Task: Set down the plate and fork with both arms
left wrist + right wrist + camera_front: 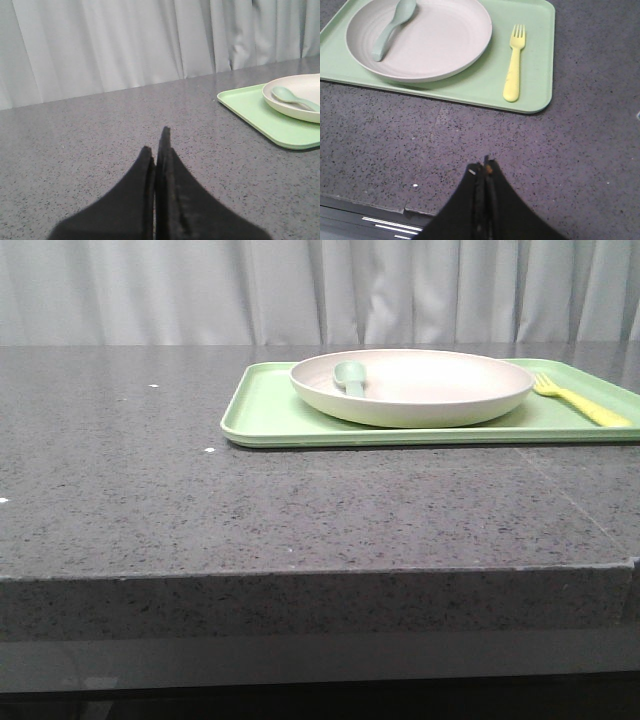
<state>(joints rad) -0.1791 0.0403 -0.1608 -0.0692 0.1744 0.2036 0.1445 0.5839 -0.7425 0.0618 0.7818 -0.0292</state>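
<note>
Both hands pinched closed, empty: left hand (159,150) and right hand (485,172) sit over bare speckled grey stone counter (150,510). Further back, a flat rectangular light-green tray (262,415) carries the matte cream round plate (420,390), pale green spoon (351,378) lying inside. Slim yellow fork (582,402) lies on the tray just right of the plate.

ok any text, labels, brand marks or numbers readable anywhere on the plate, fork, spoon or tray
None. No words, numbers or signs show in any view.
The plate, fork, spoon and tray are all plain.
The speckled table and curtain carry no print either.
</note>
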